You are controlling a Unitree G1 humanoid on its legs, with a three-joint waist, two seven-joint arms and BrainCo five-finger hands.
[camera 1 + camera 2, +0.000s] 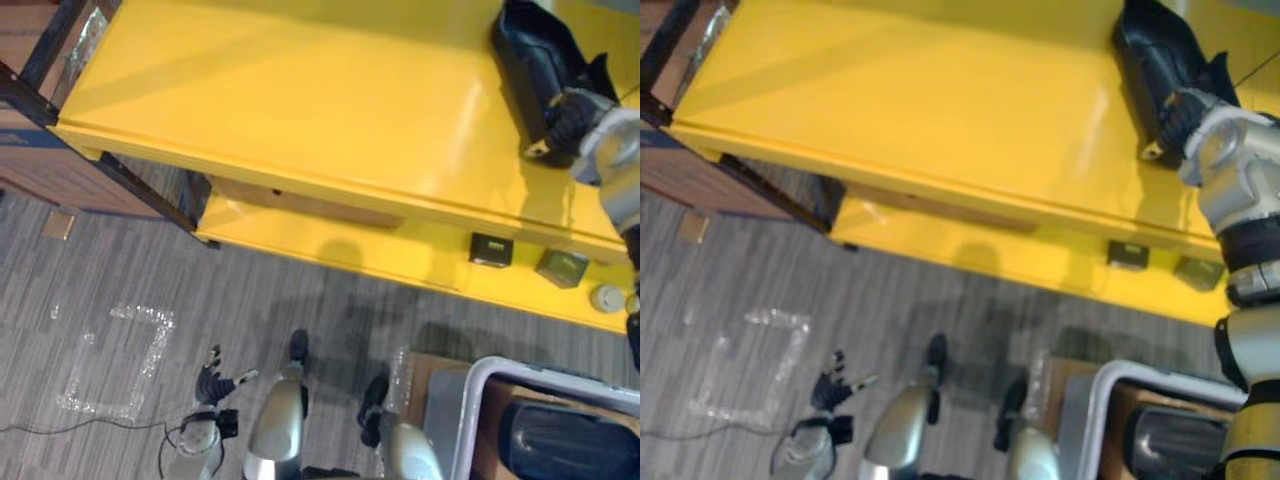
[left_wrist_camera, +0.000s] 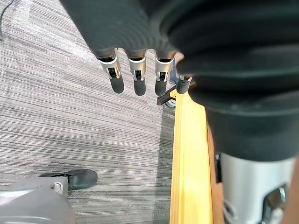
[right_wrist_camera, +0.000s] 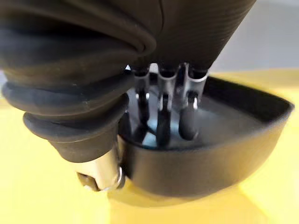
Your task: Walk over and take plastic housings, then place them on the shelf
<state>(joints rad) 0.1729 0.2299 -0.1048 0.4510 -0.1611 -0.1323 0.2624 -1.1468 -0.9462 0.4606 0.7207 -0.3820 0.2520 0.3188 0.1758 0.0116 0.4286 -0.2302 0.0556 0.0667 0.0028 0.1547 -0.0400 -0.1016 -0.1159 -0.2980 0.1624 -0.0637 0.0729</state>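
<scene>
Now my right hand (image 1: pixel 568 116) clamps the rim of the black moulded plastic housing (image 1: pixel 530 52) resting on the yellow shelf (image 1: pixel 300 100). On withdrawal, my hooked fingers (image 3: pixel 163 126) could drag it off. Left hand (image 1: pixel 212 382) hangs low, fingers relaxed.

Silver-grey arms (image 1: pixel 622 165) carry dark ribbed wrist covers (image 3: pixel 70 107), and silver fingers (image 2: pixel 138 83) end in rounded dark tips.

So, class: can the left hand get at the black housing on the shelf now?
Probably not: the left hand hangs low near the floor, far from the housing, which the right hand holds at the shelf's right end.
</scene>
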